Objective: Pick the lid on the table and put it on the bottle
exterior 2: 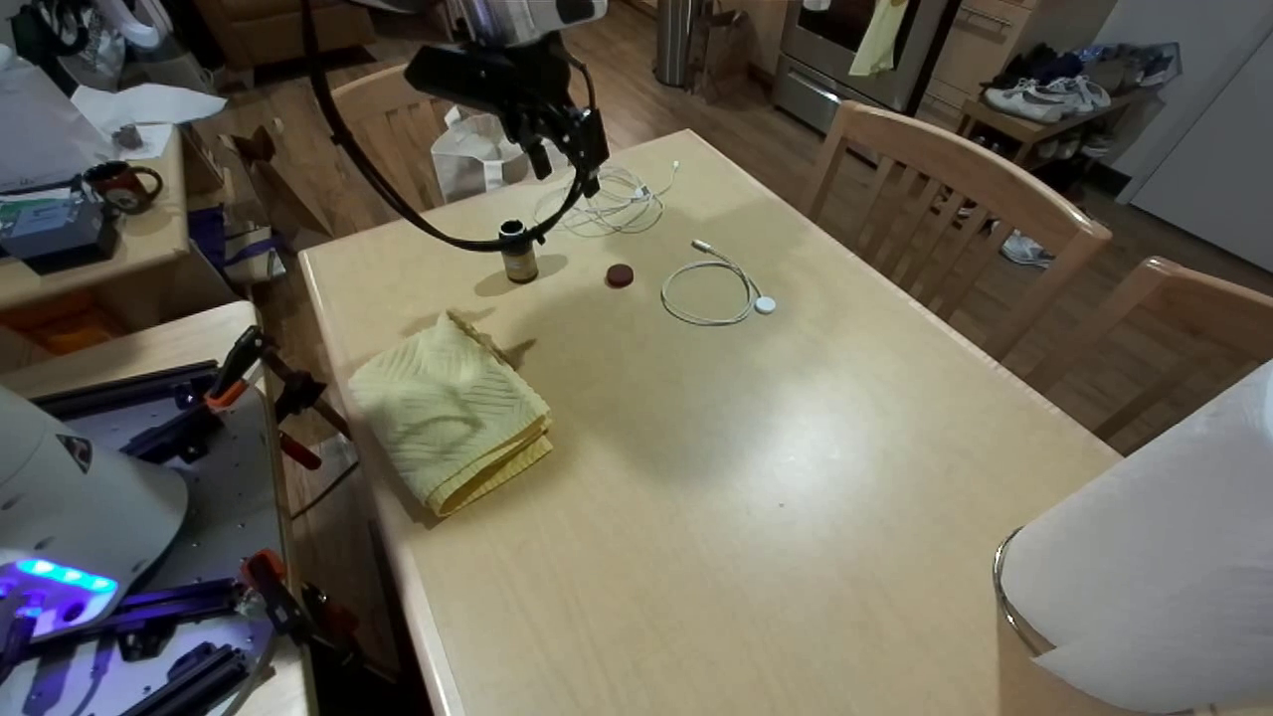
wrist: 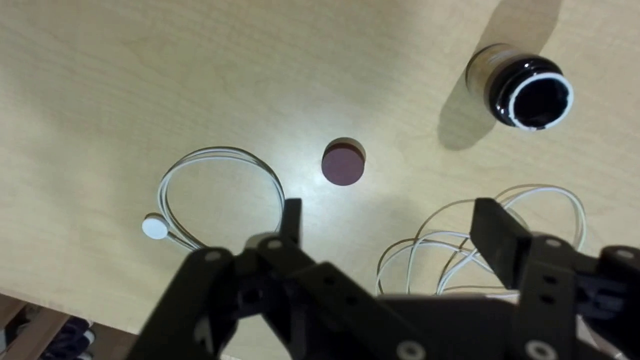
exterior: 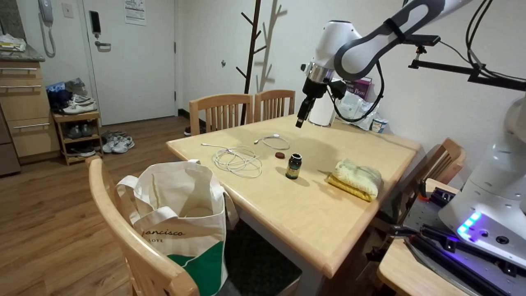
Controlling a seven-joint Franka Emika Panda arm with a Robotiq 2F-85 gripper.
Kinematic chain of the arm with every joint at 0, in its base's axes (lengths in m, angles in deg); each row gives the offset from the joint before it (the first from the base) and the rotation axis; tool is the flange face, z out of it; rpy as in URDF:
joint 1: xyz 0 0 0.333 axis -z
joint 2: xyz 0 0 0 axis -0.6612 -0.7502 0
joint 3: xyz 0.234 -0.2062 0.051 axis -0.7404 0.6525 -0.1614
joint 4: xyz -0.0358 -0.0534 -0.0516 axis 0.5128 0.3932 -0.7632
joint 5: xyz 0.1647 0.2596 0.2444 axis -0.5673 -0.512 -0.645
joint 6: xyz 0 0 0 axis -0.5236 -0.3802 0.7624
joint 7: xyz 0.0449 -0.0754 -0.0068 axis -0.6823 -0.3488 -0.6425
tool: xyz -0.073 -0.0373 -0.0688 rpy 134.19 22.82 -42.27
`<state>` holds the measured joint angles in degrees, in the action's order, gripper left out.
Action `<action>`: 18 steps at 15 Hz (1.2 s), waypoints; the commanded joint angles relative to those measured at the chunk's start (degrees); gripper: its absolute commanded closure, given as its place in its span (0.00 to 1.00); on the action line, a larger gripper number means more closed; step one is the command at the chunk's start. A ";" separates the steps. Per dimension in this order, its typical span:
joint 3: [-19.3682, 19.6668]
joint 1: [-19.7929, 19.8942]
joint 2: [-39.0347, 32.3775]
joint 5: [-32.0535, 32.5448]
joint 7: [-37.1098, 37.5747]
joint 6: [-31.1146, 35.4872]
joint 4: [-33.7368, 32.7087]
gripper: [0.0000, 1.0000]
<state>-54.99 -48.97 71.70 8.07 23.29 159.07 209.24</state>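
Reddish-brown and flat, the lid (wrist: 343,165) lies on the pale wooden desk (exterior 2: 696,557), near the bottle (exterior: 293,167) but not touching it; both sit toward the edge beside which the tote bag (exterior: 185,224) is, the lid a little closer to the corner where the larger cable coil (exterior: 238,163) lies; the bottle stands upright, its mouth uncovered.

Hanging above the desk, the tool (wrist: 389,220) has its fingers well apart with nothing gripped between them; so the step in hand, by my reading, is the approach to the lid, with grasp and placing both to come.

Next should come a sideways shift until the lid sits midway between the fingers, then a straight descent; the lid being so low, the fingertips will probably need to go nearly to the wood before closing on its rim, and pressing too hard there is the likely fault; the smaller cable loop (exterior 2: 712,323) lies just beside the lid, toward the edge with the pair of chairs (exterior: 224,99); a finger coming down there could snag it.
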 commanded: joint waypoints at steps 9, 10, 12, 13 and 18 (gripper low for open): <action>1.18 -1.79 -8.20 -4.97 14.59 2.36 -5.96 0.00; 1.04 -1.95 -9.32 -5.97 16.83 1.60 -7.20 0.00; 0.92 -2.16 -12.22 -8.21 20.42 -1.07 -10.33 0.00; 1.04 -2.28 -13.85 -9.19 21.96 -2.82 -12.14 0.00; 3.06 -2.96 -21.12 -10.31 27.40 -7.35 -19.99 0.00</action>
<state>-53.48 -50.87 54.85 -1.06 47.80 154.59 194.51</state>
